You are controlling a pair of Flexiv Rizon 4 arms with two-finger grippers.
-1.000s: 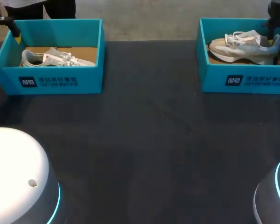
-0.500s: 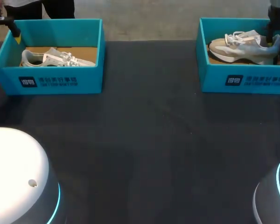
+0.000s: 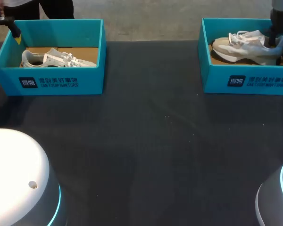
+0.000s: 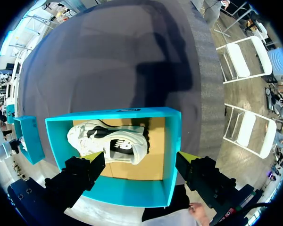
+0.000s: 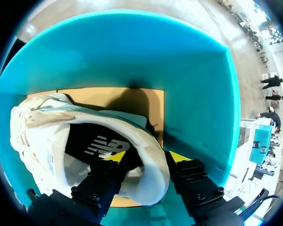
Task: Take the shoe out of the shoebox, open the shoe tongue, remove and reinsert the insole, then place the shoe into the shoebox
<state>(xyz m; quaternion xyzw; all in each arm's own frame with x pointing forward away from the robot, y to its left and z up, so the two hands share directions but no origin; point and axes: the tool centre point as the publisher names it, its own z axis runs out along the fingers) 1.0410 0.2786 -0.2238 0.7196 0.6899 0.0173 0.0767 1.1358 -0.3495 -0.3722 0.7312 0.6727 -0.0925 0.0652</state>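
Black print (image 3: pixel 48 82) on left shoebox (image 3: pixel 92 70), right shoebox (image 3: pixel 212 77) fronts.

A wide table (image 3: pixel 146 141) with a matte, dark charcoal top fills nearly the whole head view. Its far edge runs straight across, from one side to the other. The surface is plain and finely textured, like a cloth or mat. The light on it is soft and even, and it leaves a faint greyer sheen in places. In the left wrist view, a broad, blurred shadow (image 4: pixel 165 70) lies across this dark top, which ends in a clean edge on one side.
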